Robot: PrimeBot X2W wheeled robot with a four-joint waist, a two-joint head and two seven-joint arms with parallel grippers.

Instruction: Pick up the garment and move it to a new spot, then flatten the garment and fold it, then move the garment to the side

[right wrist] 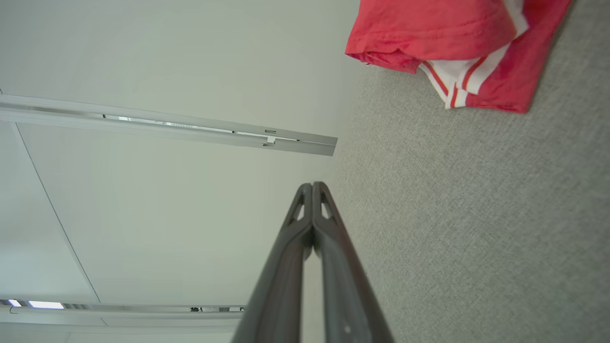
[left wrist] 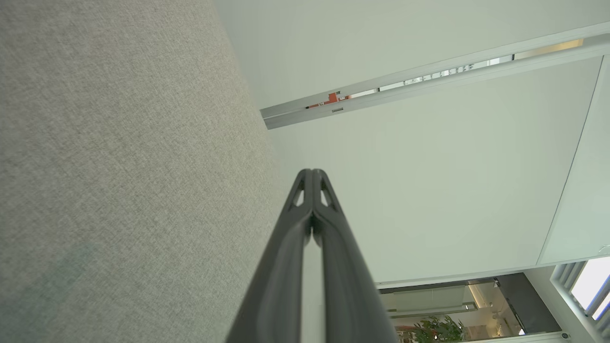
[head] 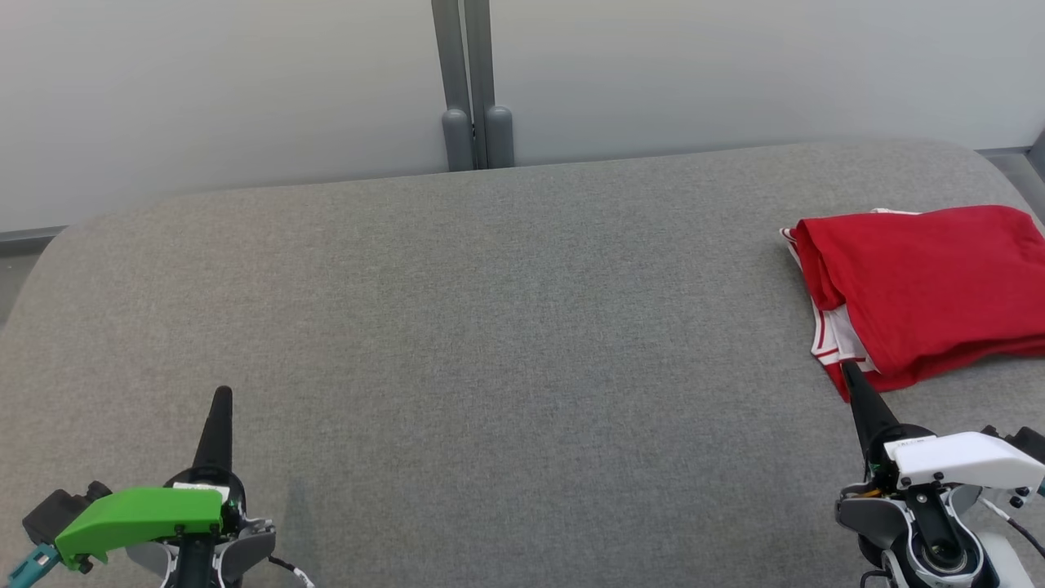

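Lying folded, red cotton garment (head: 931, 286), grey woven surface (head: 490, 327)

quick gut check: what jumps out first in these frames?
The red garment with white-striped trim, folded at the far right of the grey padded surface. Then the two grippers low in the head view: the green-capped left gripper and the white-capped right gripper, both shut and empty, the right one close to the garment but apart from it.

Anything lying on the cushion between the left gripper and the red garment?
No. In the head view, bare grey cushion stretches from the left gripper to the red garment.
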